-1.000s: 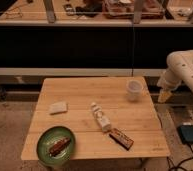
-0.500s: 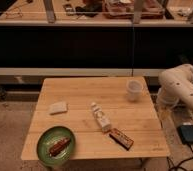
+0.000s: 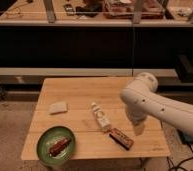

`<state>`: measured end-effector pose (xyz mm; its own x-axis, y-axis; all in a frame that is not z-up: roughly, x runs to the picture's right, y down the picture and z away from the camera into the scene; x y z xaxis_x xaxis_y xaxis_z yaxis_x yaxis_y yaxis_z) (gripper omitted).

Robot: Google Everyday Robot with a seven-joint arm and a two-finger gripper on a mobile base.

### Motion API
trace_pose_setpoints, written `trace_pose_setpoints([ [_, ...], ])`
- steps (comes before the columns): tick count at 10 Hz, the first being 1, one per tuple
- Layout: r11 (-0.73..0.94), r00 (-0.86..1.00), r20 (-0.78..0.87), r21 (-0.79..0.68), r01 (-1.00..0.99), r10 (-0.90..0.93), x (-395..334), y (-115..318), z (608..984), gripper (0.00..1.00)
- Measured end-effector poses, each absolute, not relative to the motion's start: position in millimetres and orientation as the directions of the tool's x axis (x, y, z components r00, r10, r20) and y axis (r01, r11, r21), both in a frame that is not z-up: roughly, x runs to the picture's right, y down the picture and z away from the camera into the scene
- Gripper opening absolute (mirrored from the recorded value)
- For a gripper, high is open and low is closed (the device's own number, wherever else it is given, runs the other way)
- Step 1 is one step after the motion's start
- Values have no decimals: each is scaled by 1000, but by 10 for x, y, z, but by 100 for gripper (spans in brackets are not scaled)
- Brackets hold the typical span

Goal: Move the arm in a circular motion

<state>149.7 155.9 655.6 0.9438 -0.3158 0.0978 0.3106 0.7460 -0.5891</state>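
Tool: beige tapered tip, pointing down over the right part of the tabletop, near 1 dark bar; wide or narrow, cannot tell. Arm: cream-white, entering from the right. Also 1 white bottle lying mid-tabletop, 1 pale block, 1 green plate.

Wooden table, green plate, sponge, white bottle, snack bar, tool above.

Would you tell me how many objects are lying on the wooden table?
4: pale block left, bottle centre, snack bar front right, green plate front-left. The arm, its hand by the bar, may hide more.
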Motion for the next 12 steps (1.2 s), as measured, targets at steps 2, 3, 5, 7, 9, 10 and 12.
trace_pose_setpoints([
  [2, 718, 896, 249, -537, 443, -367, 796, 1452, 6490, 65],
  [3, 716, 874, 307, -502, 485, -377, 526, 1342, 6498, 65],
  [5, 747, 813, 448, -377, 548, -371, -71, 780, 6668, 65],
  [7, 805, 813, 475, -302, 511, -337, 16, 142, 7049, 65],
  [9, 872, 887, 372, -293, 393, -274, 882, -413, 7508, 65],
  [10, 897, 925, 305, -303, 321, -228, 1378, -563, 7655, 65],
  [12, 934, 986, 136, -328, 140, -100, 2515, -639, 7756, 65],
])
